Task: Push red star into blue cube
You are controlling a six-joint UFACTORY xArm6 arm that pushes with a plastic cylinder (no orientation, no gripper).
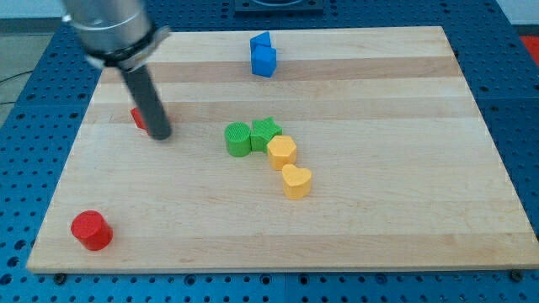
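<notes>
The red star lies at the view's left and is mostly hidden behind my rod; only a small red edge shows. My tip rests on the board right beside it, on its right and lower side. The blue cube stands near the view's top, in the middle, with a second blue block touching it from behind. The blue pair is far to the right and above the tip.
A green cylinder, a green star, a yellow block and a yellow heart cluster at the board's middle. A red cylinder stands at the bottom left. The wooden board lies on a blue pegboard table.
</notes>
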